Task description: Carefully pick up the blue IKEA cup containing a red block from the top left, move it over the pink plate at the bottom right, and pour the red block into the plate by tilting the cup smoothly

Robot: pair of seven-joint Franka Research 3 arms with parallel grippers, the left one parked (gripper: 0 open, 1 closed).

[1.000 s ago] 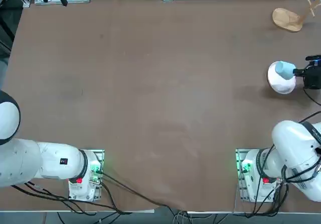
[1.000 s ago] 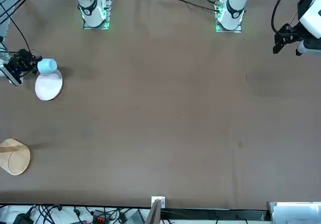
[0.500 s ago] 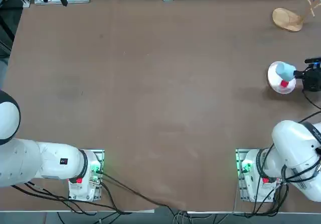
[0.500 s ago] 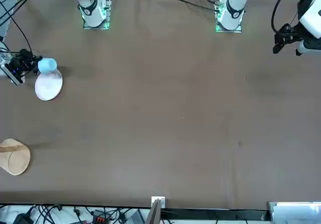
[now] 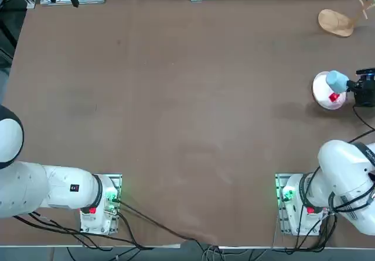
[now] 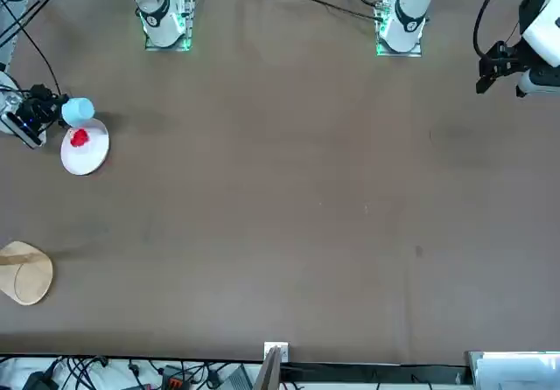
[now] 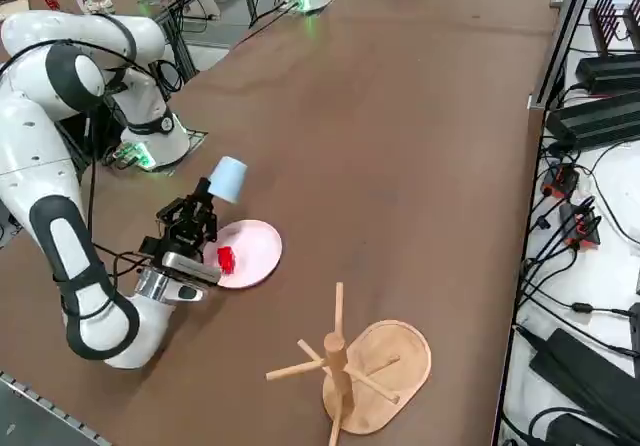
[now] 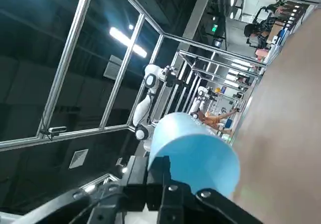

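Observation:
The blue IKEA cup [image 5: 337, 81] hangs tipped steeply over the far edge of the pink plate [image 5: 321, 94], a little above it. My right gripper [image 5: 348, 85] is shut on the cup's wall, reaching in from the table's right edge. The red block [image 5: 334, 97] lies on the plate just below the cup. In the front view the cup [image 6: 78, 110], block [image 6: 79, 137] and plate [image 6: 90, 154] sit at the far left. The right side view shows the cup [image 7: 228, 179] raised above the block [image 7: 225, 259] and plate [image 7: 256, 246]. In the wrist view only the cup's thin wall is between my fingers.
A tan wooden stand with pegs and an oval base [image 5: 336, 22] stands at the table's far right corner, beyond the plate, and shows again in the right side view [image 7: 380, 366]. The table's right edge runs close past the plate. Cables trail from my arm's base [image 5: 296, 205].
The red block has dropped out of the cup onto the plate. The cup has tipped further and shifted slightly toward my gripper side.

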